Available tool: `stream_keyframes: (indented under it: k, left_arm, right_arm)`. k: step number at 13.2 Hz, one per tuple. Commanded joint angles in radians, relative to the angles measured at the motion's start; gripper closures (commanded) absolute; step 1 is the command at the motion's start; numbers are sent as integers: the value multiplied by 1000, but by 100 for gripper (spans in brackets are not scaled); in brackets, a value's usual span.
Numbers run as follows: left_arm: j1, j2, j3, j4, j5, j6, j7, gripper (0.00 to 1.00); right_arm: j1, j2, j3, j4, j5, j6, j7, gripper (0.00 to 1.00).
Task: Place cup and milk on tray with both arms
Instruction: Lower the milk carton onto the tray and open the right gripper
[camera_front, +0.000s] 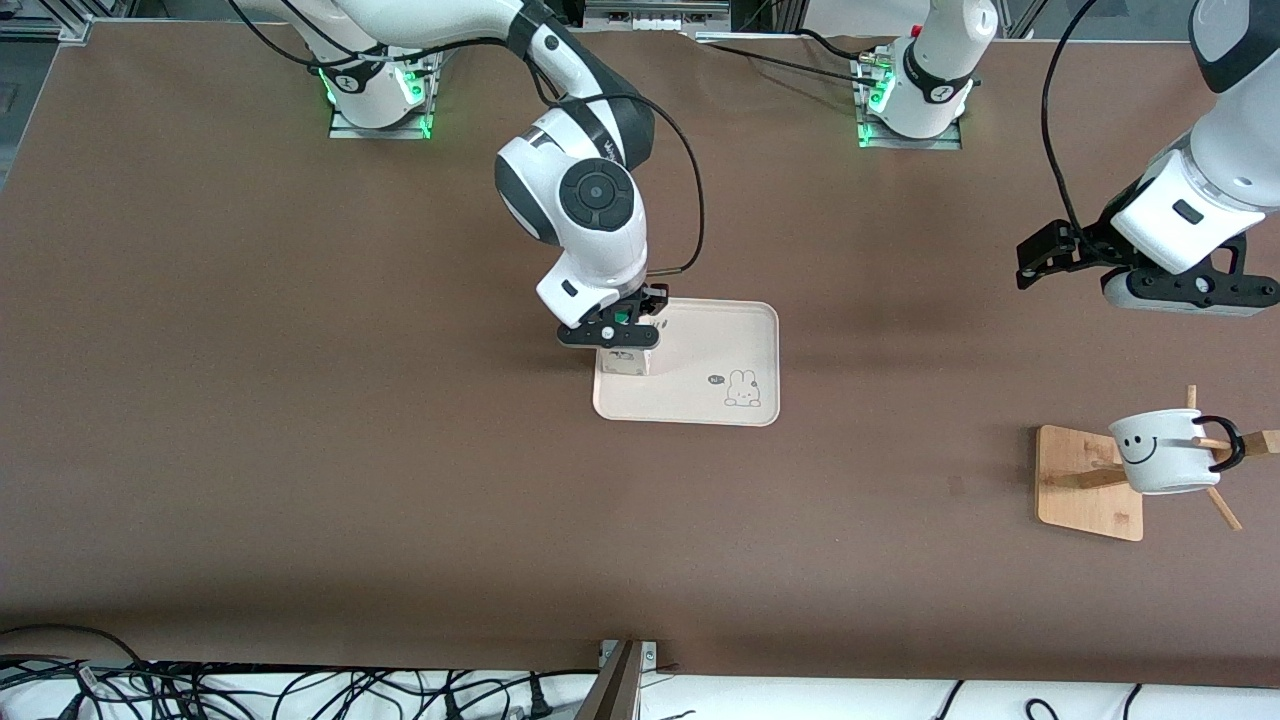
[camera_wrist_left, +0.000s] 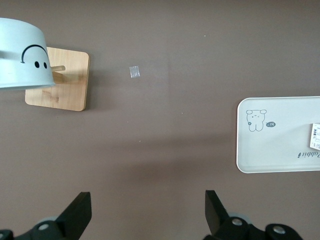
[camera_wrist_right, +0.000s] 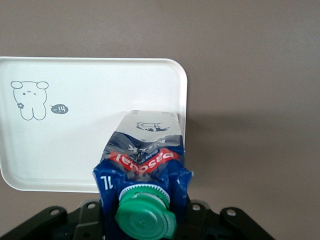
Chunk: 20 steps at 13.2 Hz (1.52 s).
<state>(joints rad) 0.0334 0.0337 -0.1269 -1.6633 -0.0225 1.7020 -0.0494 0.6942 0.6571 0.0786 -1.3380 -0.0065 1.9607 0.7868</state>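
The milk (camera_front: 626, 361), a blue and white carton with a green cap (camera_wrist_right: 145, 216), stands upright at the tray's (camera_front: 710, 340) end toward the right arm, and my right gripper (camera_front: 614, 333) is shut on its top. Its base rests on the cream tray (camera_wrist_right: 60, 145). The cup (camera_front: 1160, 452), white with a smiley face, hangs on a wooden rack (camera_front: 1085, 490) toward the left arm's end. My left gripper (camera_front: 1032, 262) hovers open and empty over bare table between tray and rack. Its fingers (camera_wrist_left: 75, 215) stand wide apart, with the cup (camera_wrist_left: 20, 55) off to one side.
The rack's square wooden base (camera_wrist_left: 62, 80) and pegs (camera_front: 1222, 508) hold the cup off the table. A small pale scrap (camera_wrist_left: 134, 72) lies on the brown table between rack and tray. Cables run along the table's front edge (camera_front: 300, 690).
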Motion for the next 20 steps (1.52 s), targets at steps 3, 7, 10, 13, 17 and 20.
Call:
stream_keyframes:
  k: [3, 7, 10, 13, 17, 20]
  left_arm:
    - [9, 20, 3, 31, -13, -41, -29, 0]
    - [10, 41, 6, 34, -19, -67, -86, 0]
    - [5, 58, 1, 56, -19, -87, -119, 0]
    - [3, 75, 0, 76, -8, -107, -118, 0]
    - [8, 80, 1, 76, -7, -107, -116, 0]
    - [25, 135, 13, 97, -7, -100, -72, 0]
  right_arm:
    - [22, 42, -8, 28, -36, 20, 17, 51]
    - [16, 30, -10, 34, -32, 18, 17, 0]
    - [4, -40, -13, 37, -29, 4, 46, 0]
    - [-97, -140, -11, 37, -21, -57, 34, 0]
    - [-260, -273, -16, 34, 37, -192, -183, 0]
    - [-280, -361, -103, 11, 48, -308, -363, 0]
